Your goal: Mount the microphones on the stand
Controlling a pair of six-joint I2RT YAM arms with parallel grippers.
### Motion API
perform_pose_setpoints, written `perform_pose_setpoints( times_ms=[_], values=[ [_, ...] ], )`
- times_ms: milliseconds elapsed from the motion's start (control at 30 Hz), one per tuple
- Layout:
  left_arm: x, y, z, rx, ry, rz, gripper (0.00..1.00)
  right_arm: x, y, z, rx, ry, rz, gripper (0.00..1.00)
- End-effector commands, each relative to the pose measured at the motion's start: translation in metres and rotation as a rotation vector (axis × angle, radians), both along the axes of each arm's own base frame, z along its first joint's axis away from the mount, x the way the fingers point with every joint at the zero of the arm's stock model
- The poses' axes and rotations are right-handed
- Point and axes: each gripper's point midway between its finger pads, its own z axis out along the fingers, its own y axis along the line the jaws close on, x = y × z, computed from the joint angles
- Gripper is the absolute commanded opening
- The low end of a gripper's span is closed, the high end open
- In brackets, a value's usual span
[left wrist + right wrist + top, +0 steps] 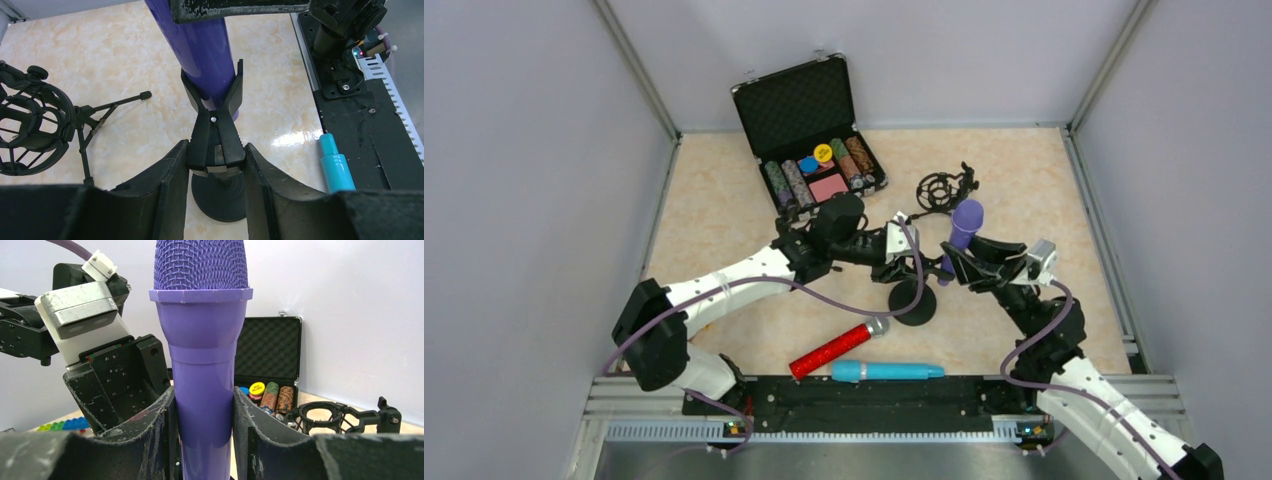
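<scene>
1. Right gripper point(204, 396): clenched on the all-purple stick microphone point(202, 355), held upright at table centre.
2. Left gripper point(216, 148): clamped on the black forked clip point(214, 107) of the round-based stand point(913, 300). The purple barrel sits between the prongs; full seating is unconfirmed.
3. Remaining: the glittery red microphone point(834, 350) and the light-blue microphone point(889, 371) lie unattached at the stand's 6 o'clock.
</scene>
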Motion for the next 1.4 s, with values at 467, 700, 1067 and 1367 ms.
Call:
perform_pose_setpoints(
  times_ms=[467,700,1067,1367],
  values=[
    [-0.004,-0.007,0.003,-0.015,0.017,-0.027,0.05,-0.006,0.004,0.017,0.088,-0.069,0.033,0.00],
    [-0.002,-0.004,0.005,-0.024,0.010,-0.005,0.76,0.000,0.009,0.011,0.048,-0.029,0.033,0.00],
    [0.000,-0.001,0.016,-0.065,-0.012,0.033,0.95,0.009,0.016,0.005,-0.061,-0.008,0.013,0.00],
    [0.015,0.007,0.033,-0.109,-0.022,0.162,0.99,0.010,0.017,0.006,-0.062,0.003,0.018,0.48]
  ],
)
